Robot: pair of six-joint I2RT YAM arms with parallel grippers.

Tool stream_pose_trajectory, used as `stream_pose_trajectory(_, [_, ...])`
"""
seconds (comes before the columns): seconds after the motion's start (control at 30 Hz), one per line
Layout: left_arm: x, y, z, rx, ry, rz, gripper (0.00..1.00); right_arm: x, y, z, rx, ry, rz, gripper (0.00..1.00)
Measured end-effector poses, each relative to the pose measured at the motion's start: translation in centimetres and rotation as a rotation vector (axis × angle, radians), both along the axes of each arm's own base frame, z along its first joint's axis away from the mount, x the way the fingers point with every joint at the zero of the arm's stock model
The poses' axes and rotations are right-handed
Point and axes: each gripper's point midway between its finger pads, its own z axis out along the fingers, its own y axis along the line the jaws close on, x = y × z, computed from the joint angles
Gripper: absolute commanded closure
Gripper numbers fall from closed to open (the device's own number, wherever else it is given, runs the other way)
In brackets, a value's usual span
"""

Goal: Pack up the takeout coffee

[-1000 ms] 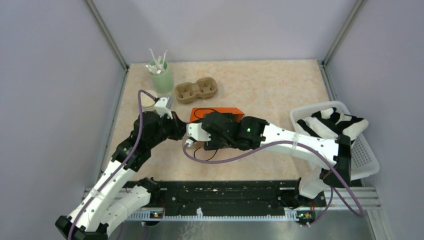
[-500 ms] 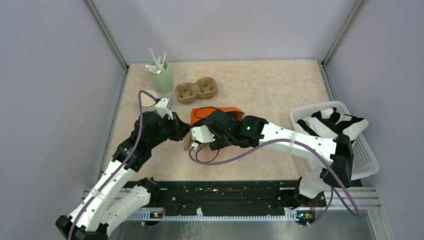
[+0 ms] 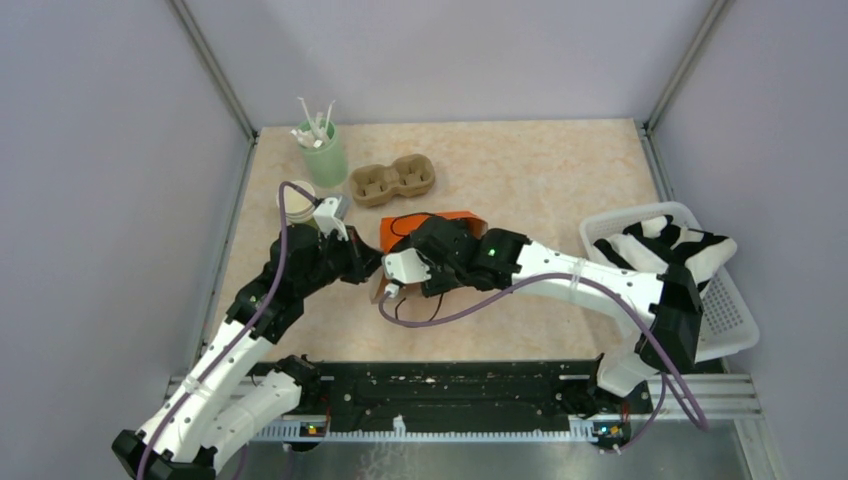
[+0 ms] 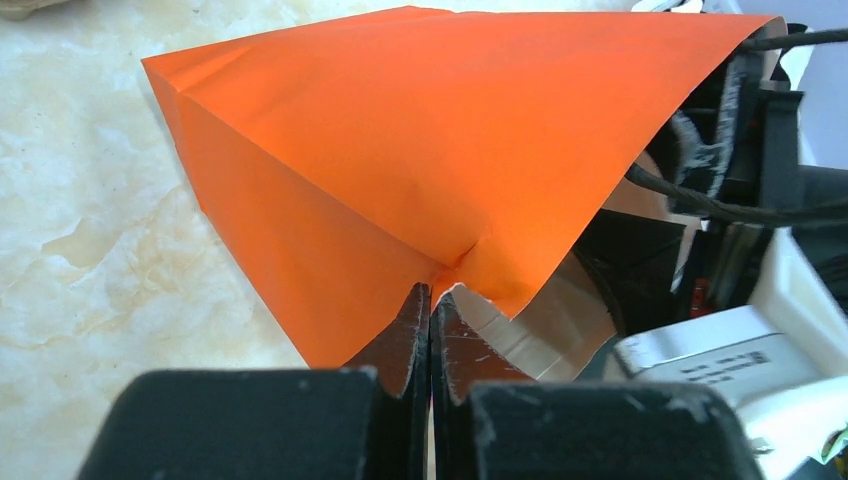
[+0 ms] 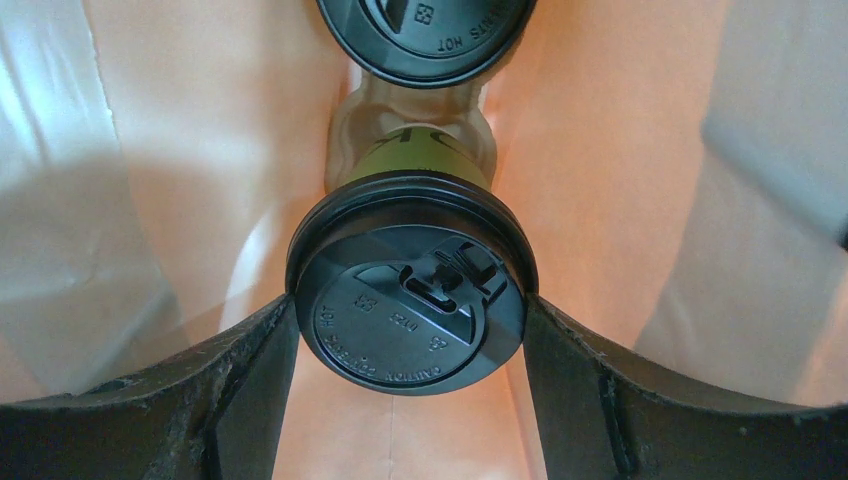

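**Position of the task's thing.** The takeout coffee is found inside the orange paper bag. In the right wrist view the bag's walls are seen close on either side of it. Its black lid faces the wrist and the olive-green body runs away behind it. The cup's long axis is therefore taken to lie along the gripper's own line of reach, base leading into the bag. Whether the bag stands or lies cannot be told with confidence.

**Right arm.** The right gripper is closed about the cup, with one finger laid against each side of the lid's rim. The jaws stand wide only because the lid is wide.

**Obstruction ahead.** A second black lid is noted deeper in, directly ahead on the same line. A brownish form between the two cannot be identified.

**Left arm.** The left gripper is fully closed on the rim of the bag's mouth, orange paper pinched between its tips, above the table. By this the mouth is held open.

**Judgement.**
- The placing step is in hand, and the right arm is the one engaged.
- The coming move turns on the cup being seated short of the lid ahead.
- The jaws are then to be spread sideways and drawn back along the cup's axis.
- With the walls so close, an off-axis withdrawal could drag the lid or tip the cup.
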Motion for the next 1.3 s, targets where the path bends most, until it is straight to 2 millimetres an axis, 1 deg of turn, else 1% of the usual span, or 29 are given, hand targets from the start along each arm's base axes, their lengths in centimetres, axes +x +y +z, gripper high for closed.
stream_pose_trajectory(0.2, [-0.1, -0.1, -0.1, 0.005, 0.002, -0.011, 1.0, 1.0, 0.7, -1.8, -0.032, -0.008, 0.016, 0.6])
stream_pose_trajectory(0.33, [-0.1, -0.1, -0.2, 0.013, 0.001, -0.014, 1.0, 1.9, 0.2, -2.4, -0.05, -0.01, 0.007, 0.6])
stream_pose_trajectory(0.6, [0.1, 0.1, -0.2, 0.04, -0.003, -0.012, 1.0, 2.4, -0.2, -2.5, -0.05, -0.017, 0.001, 0.61])
stream_pose_trajectory(0.8, [0.1, 0.3, -0.3, 0.051, 0.002, -0.008, 1.0, 3.2, -0.5, -3.4, -0.032, -0.032, -0.006, 0.61])
stream_pose_trajectory(1.3, [0.6, 0.6, -0.6, 0.073, 0.019, 0.018, 1.0, 5.7, 0.4, -3.8, 0.053, -0.063, 0.028, 0.61])
